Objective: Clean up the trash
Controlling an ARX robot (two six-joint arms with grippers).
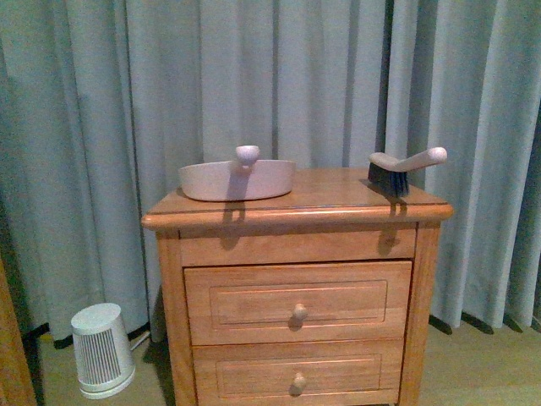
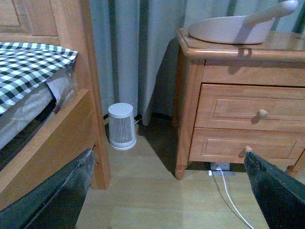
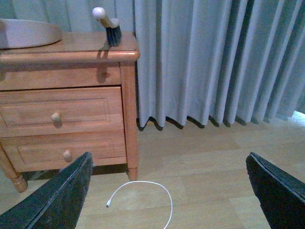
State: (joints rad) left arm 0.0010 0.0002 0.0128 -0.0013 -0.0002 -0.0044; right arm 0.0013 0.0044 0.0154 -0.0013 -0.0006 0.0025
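On top of the light brown wooden 2-drawer desk (image 1: 296, 211), the front view shows a pale beige plastic dustpan (image 1: 237, 179) toward the left and a hand brush with a pale handle and dark bristles (image 1: 404, 167) at the right, well apart. A grey-blue pleated curtain (image 1: 101, 127) hangs behind. A small white slatted plastic appliance (image 1: 101, 351) stands on the floor left of the desk.

From the left wrist view, the left claw (image 2: 169, 155) is spread wide and holds nothing, its 2 dark fingers (image 2: 47, 200) over the pale wooden floor (image 2: 152, 191). The appliance stands between a wooden bed with a green-and-white checked cover (image 2: 28, 62) and the desk.

From the right wrist view, the right claw (image 3: 169, 155) is equally wide and empty, above the floor by the desk's brush side. A thin white cable (image 3: 143, 182) curls on the floor below it.

The small crumpled white trash shows in none of the 3 views, so I cannot tell where it lies.
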